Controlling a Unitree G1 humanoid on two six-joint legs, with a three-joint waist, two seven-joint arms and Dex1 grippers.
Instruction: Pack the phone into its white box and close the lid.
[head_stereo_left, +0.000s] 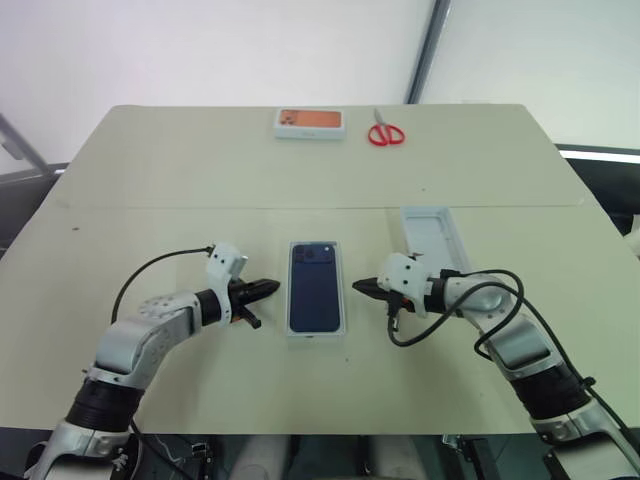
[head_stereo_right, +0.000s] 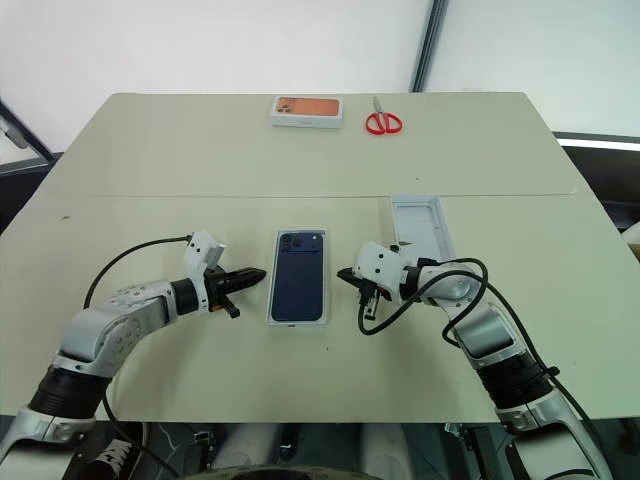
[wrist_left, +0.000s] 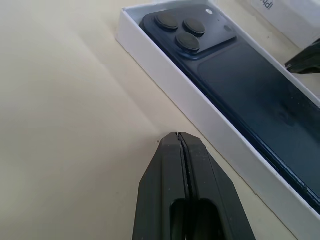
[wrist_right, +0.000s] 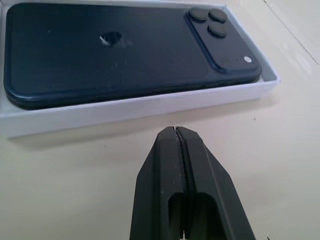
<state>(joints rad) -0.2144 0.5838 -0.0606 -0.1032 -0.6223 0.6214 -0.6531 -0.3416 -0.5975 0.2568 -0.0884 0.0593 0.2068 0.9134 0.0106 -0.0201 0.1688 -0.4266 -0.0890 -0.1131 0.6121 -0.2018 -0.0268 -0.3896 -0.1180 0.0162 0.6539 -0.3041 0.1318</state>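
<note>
Phone (wrist_right: 110, 50) in white box (wrist_right: 150, 107), lid (head_stereo_left: 432, 238) aside, scissors (head_stereo_left: 385, 133) far

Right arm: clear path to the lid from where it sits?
Probably yes. The lid lies open-side up just behind the right gripper, nothing between them, but the gripper is shut and points at the phone, so it must turn and open.

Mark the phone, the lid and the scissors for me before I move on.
phone (head_stereo_left: 315, 288): left eye view, middle of its navy back.
lid (head_stereo_left: 430, 232): left eye view, its pale inside, beyond the right arm.
scissors (head_stereo_left: 386, 135): left eye view, red handles at the table's far edge.
</note>
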